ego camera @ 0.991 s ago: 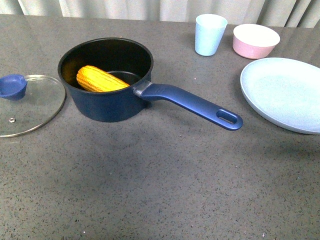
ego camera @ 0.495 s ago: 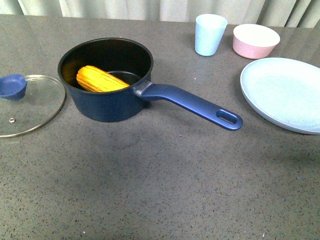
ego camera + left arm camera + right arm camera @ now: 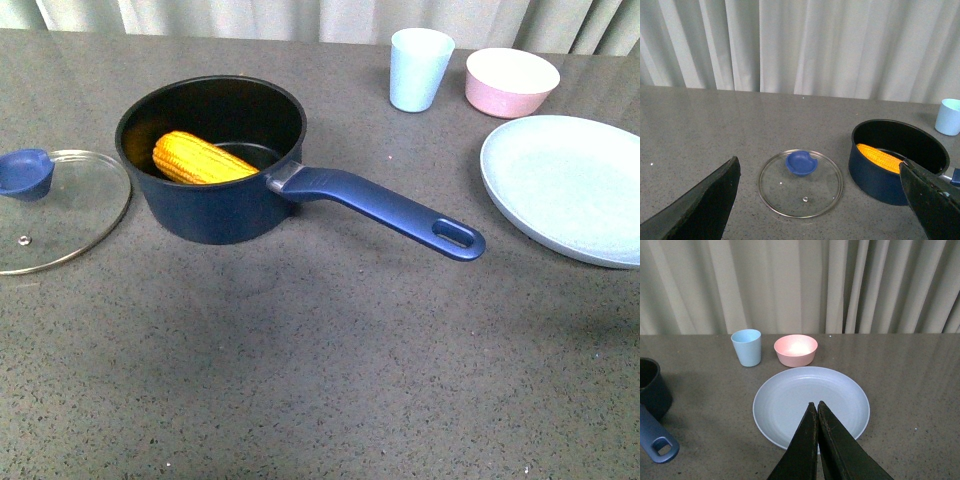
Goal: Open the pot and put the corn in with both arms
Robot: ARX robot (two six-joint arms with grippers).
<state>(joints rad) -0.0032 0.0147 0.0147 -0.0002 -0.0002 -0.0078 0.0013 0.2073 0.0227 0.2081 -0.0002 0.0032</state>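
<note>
The navy pot (image 3: 215,205) stands open on the grey table, its long handle (image 3: 385,210) pointing right and toward me. The yellow corn (image 3: 200,160) lies inside it, leaning on the left wall. Pot (image 3: 880,177) and corn (image 3: 880,157) also show in the left wrist view. Neither arm shows in the front view. My left gripper (image 3: 820,172) is open and empty, raised above the table over the glass lid (image 3: 800,185). My right gripper (image 3: 816,405) is shut and empty, above the pale blue plate (image 3: 790,400). The pot's handle end (image 3: 660,447) shows in the right wrist view.
The glass lid with a blue knob (image 3: 50,205) lies flat left of the pot. A pale blue plate (image 3: 565,185) sits at the right. A light blue cup (image 3: 418,68) and a pink bowl (image 3: 511,82) stand behind it. Curtains hang behind the table.
</note>
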